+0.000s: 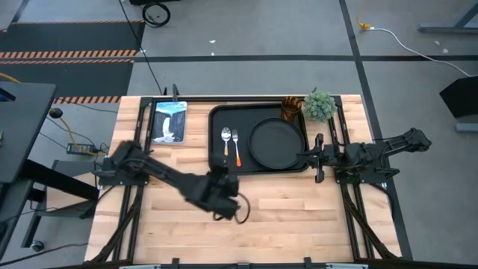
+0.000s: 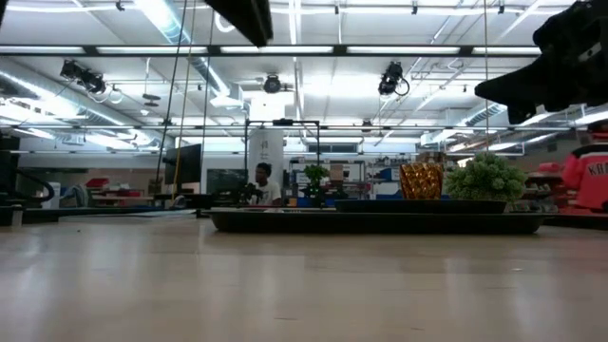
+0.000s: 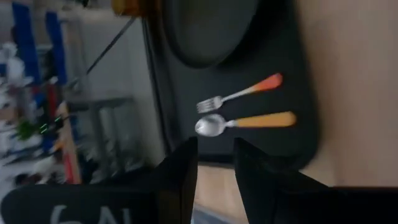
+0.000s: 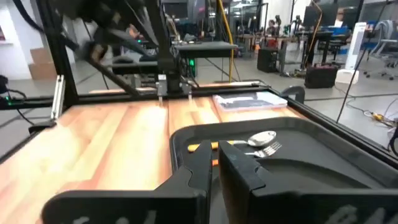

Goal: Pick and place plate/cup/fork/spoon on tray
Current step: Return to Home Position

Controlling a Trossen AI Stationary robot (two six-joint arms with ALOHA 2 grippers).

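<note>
The black tray [image 1: 216, 119] lies at the table's far middle. On it lie the round black plate [image 1: 276, 142], the yellow-handled spoon [image 1: 226, 142] and the red-handled fork [image 1: 236, 147], side by side left of the plate. The amber cup [image 1: 291, 109] stands in the tray's far right corner. My left gripper [image 1: 226, 168] is slightly open and empty above the tray's near edge, pointing at the spoon [image 3: 242, 121] and fork [image 3: 239, 94]. My right gripper [image 1: 319, 157] is shut and empty at the tray's right edge, beside the plate [image 4: 311, 171].
A small green plant [image 1: 320, 104] stands just right of the cup, off the tray. A blue-white card [image 1: 169, 121] lies left of the tray. Bare wood stretches across the table's near half. A person sits far off in the room [image 2: 263, 182].
</note>
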